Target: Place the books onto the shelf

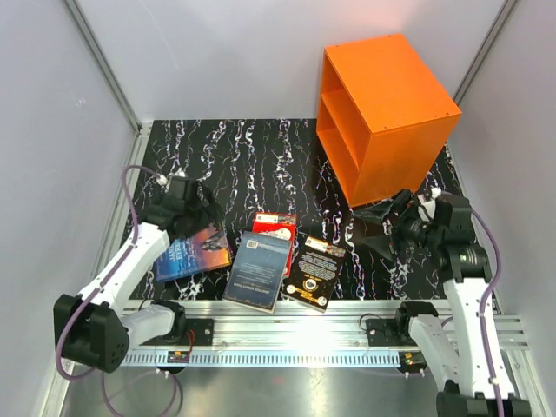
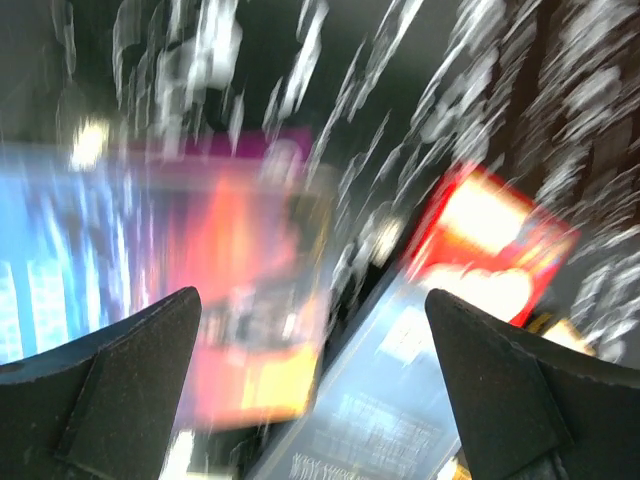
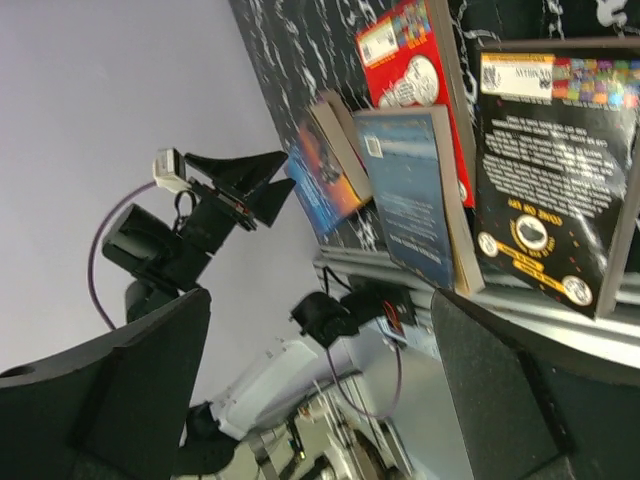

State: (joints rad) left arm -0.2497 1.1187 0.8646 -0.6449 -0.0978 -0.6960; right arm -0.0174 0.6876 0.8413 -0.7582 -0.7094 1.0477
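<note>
- My left gripper point(image 1: 205, 217) has its jaws spread wide with nothing between them. It hangs over the far edge of the thin blue-and-orange fantasy-cover book point(image 1: 195, 253). My wrist view is too blurred to show whether they touch.
- That book lies flat at the near left of the black white-veined marble-pattern table point(image 1: 234, 161), its long axis roughly left to right and slightly tilted.
- My right gripper point(image 1: 371, 226) is also gaping and empty. It points left toward the books, just off the near corner of the big bright orange box-shaped shelf point(image 1: 391, 104).
- The grey-blue book point(image 1: 258, 270) lies flat at near centre with its long axis running near to far. It covers the near part of the red-and-white book point(image 1: 276, 222).
- The black book with a gold emblem point(image 1: 314, 270) lies just right of it, tilted the same way.
- The shelf stands upright at the far right. Its open face is turned left, and one middle board splits it into an upper and a lower compartment.
</note>
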